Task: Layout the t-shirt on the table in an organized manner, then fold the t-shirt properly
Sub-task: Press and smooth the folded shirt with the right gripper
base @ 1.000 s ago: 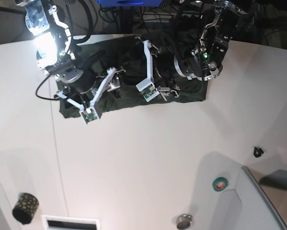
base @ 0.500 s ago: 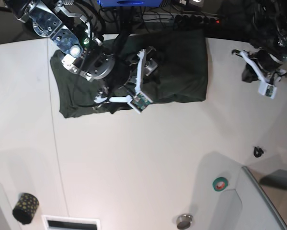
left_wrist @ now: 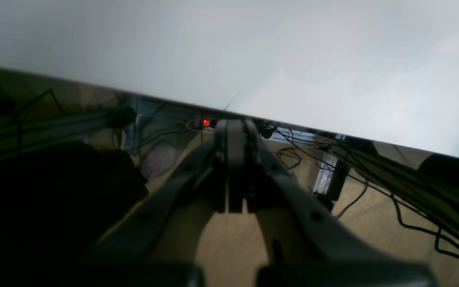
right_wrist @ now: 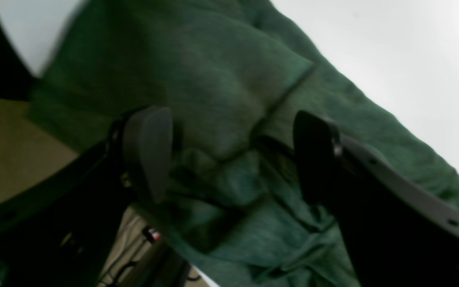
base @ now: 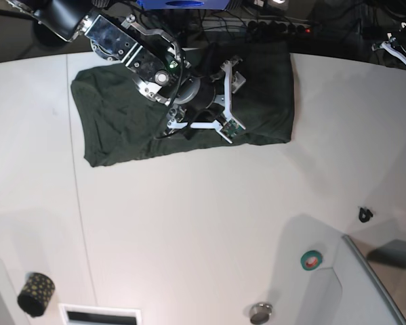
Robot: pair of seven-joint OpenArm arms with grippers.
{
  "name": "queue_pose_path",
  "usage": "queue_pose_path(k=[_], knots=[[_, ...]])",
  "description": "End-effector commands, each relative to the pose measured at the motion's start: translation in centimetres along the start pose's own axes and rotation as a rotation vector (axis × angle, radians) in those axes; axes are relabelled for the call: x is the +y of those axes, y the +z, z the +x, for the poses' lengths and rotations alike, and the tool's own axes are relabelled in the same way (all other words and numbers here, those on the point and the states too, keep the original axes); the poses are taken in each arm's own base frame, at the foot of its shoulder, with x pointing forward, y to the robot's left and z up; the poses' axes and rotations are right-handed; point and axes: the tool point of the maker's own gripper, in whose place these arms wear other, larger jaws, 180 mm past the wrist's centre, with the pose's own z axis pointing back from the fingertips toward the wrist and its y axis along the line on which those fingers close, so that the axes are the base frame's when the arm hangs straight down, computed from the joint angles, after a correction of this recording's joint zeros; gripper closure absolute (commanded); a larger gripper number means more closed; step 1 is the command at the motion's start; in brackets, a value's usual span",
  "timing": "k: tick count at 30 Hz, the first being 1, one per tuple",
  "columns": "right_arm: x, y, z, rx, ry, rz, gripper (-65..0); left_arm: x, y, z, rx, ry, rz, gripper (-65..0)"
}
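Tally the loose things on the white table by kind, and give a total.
Dark green knit t-shirt: 1
Black patterned tape roll: 1
Teal tape ring with a red centre: 1
Small round metal cap: 1
Small black clip: 1
Total: 5

The right gripper (base: 233, 101) spreads its fingers (right_wrist: 150, 147) wide, while the left gripper (left_wrist: 235, 167) is closed, pulled aside.

The right claw (base: 224, 101) is hanging over the shirt (base: 121, 125), blocking its middle; the near counter (base: 203, 223) is lying bare around a tape roll (base: 311, 258).
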Motion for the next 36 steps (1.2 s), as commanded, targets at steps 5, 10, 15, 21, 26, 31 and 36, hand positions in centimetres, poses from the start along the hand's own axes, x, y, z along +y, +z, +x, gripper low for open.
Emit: queue_pose_path(k=[5, 10, 15, 21, 26, 31, 36], knots=[[-2.5, 0.1, 2.1, -0.057, -0.048, -0.070, -43.1, 0.8, 0.6, 0.7, -0.020, -0.018, 0.015, 0.0], [-4.0, -0.2, 1.8, -0.044, -0.063, -0.100, -43.1, 0.3, 0.4, 0.5, -0.021, -0.009, 0.006, 0.0], [-3.7, -0.3, 1.5, -0.036, -0.062, -0.093, -43.1, 0.2, 0.3, 0.5, -0.021, -0.006, 0.004, 0.0], [-3.6, -0.4, 1.1, -0.029, -0.068, -0.092, -37.8, 0.1, 0.3, 0.5, -0.022, -0.005, 0.004, 0.0], [-3.7, -0.9, 0.2, 0.003, -0.073, -0.096, -30.5, 0.1, 0.3, 0.5, -0.022, -0.005, 0.004, 0.0], [-3.5, -1.5, -0.3, 0.024, -0.081, -0.092, -30.0, 0.1, 0.3, 0.5, -0.022, -0.004, 0.003, 0.0], [-3.6, -1.5, -0.3, 0.022, -0.084, -0.096, -17.3, 0.1, 0.3, 0.5, -0.022, -0.004, 0.003, 0.0]])
